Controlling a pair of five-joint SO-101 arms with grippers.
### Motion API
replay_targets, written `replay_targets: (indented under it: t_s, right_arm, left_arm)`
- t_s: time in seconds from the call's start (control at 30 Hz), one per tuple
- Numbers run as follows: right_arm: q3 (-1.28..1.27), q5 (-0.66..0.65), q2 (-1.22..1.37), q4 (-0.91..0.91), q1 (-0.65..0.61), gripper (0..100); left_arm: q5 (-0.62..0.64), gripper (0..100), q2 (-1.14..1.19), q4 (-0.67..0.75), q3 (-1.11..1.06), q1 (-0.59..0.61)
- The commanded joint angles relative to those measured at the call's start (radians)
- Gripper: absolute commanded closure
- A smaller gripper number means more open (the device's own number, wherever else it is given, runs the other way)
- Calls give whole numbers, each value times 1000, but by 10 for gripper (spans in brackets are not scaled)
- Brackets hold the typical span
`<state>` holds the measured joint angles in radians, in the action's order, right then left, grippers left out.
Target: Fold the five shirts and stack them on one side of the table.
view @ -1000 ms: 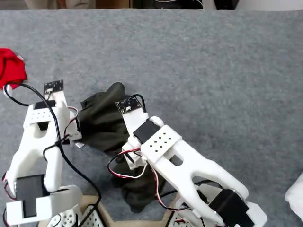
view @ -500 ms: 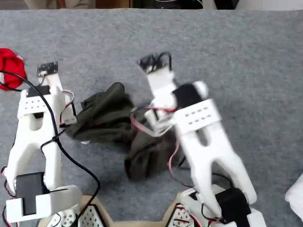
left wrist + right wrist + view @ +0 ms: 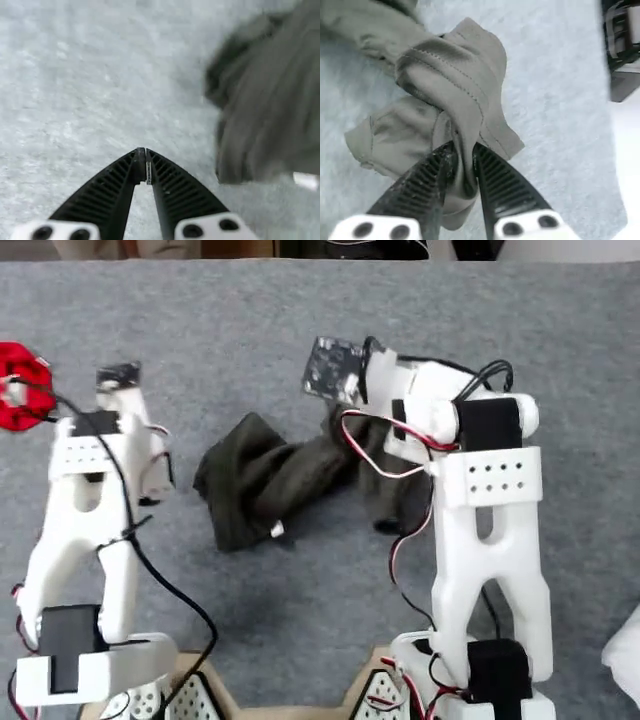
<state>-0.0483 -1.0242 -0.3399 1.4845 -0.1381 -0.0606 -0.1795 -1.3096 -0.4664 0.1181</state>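
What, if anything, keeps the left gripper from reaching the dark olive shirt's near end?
Probably nothing. The left gripper, shut and empty, hangs over bare grey table cover beside the dark olive shirt, with nothing between; the right gripper clamps the shirt's other end.

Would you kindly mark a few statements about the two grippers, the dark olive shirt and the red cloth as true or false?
1. The right gripper grips a fold of the crumpled dark olive shirt. True.
2. The left gripper holds the shirt too. False: it is shut on nothing, beside the shirt.
3. The shirt lies neatly folded. False: it is bunched up.
4. A red cloth lies near the edge of the grey felt table, apart from the shirt. True.
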Motion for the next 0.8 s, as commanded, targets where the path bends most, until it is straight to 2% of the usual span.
replay_targets:
  t_s: [0.0, 0.1, 0.23, 0.33, 0.5, 0.67, 0.77]
  right_arm:
    - [-65, -98, -44, -12, 65, 989]
    - [-99, -143, -45, 43, 128, 932]
    - [-105, -212, -122, 176, 182, 786]
    - [-108, -232, -211, 222, 219, 722]
    - [-240, -232, -323, 180, 286, 704]
    - [-455, -232, -398, 84, 344, 704]
    - [-542, -230, -438, 41, 372, 704]
  left_arm:
    - [6, 967, -4, -9, -44, -109]
    - [21, 893, -4, -9, -91, -190]
    - [137, 774, -4, -5, -109, -249]
    - [152, 758, -4, 54, -101, -281]
    - [152, 760, -2, 221, -124, -285]
    - [153, 760, -2, 207, -167, -290]
    - [152, 760, -2, 153, -190, -288]
